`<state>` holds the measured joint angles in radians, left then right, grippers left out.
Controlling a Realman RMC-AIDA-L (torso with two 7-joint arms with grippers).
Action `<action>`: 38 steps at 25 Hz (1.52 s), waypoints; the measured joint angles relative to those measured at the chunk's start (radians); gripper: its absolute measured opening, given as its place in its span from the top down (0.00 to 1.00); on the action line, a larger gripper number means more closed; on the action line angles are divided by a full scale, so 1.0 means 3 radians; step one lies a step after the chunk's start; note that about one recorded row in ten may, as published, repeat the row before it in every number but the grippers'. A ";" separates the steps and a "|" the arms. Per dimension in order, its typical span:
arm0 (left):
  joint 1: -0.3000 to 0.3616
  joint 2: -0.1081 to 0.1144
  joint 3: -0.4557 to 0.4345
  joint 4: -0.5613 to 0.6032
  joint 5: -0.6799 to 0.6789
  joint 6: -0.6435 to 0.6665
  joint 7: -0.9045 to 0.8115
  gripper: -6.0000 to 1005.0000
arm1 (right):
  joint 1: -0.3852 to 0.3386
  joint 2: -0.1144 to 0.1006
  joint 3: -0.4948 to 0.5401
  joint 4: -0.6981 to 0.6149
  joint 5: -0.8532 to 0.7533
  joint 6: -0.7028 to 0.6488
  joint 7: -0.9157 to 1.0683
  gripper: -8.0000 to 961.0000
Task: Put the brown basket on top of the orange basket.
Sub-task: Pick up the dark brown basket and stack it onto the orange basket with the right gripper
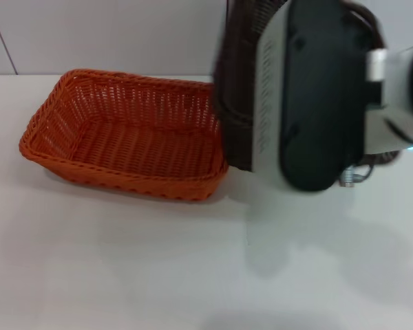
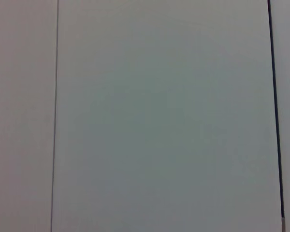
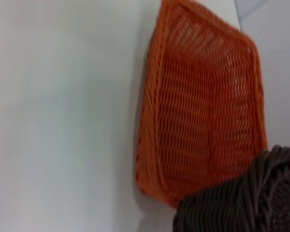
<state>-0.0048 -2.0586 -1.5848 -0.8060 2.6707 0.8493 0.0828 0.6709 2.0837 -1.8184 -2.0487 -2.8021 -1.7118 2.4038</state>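
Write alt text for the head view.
The right arm's gripper fills the upper right, with the dark brown woven basket tilted up behind it. A bright orange woven basket sits empty on the white table, left of the brown one.

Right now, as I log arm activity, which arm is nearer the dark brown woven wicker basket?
Right. The right arm is against the dark brown woven wicker basket, raised beside the orange one; the left arm is out of sight.

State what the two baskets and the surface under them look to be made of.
The orange basket: woven wicker-style strands with a braided rim, evenly bright, so likely plastic rattan rather than cane. The brown basket: the same kind of weave, dark brown, matte. The table: smooth white, faintly glossy, possibly laminate.
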 joint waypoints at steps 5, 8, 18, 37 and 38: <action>0.0007 -0.0002 0.0012 -0.0001 -0.0004 -0.0001 -0.0015 0.22 | -0.0088 0.0004 -0.0367 0.0147 -0.0230 0.0517 -0.0515 0.84; 0.0009 -0.0002 0.0017 0.0001 0.0002 -0.0001 -0.0098 0.22 | -0.0139 0.0010 -0.0518 0.0273 -0.0345 0.0786 -0.0785 0.84; 0.0003 -0.0012 0.0028 0.0035 0.0010 -0.0004 -0.0163 0.22 | -0.0460 0.0014 -0.0788 0.0507 -0.0386 0.1774 -0.1928 0.84; -0.0022 -0.0025 0.0024 0.0106 -0.0008 -0.0004 -0.0423 0.22 | -0.0576 -0.0018 -0.0702 0.1282 -0.0361 0.2859 -0.3242 0.84; -0.0028 -0.0025 0.0024 0.0119 -0.0005 0.0016 -0.0426 0.22 | -0.0552 -0.0026 -0.0635 0.1337 -0.0358 0.2907 -0.3246 0.84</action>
<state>-0.0133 -2.0661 -1.5775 -0.7701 2.6691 0.8540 -0.0448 0.5054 2.0758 -2.0088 -1.6477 -2.9094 -0.8397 1.4300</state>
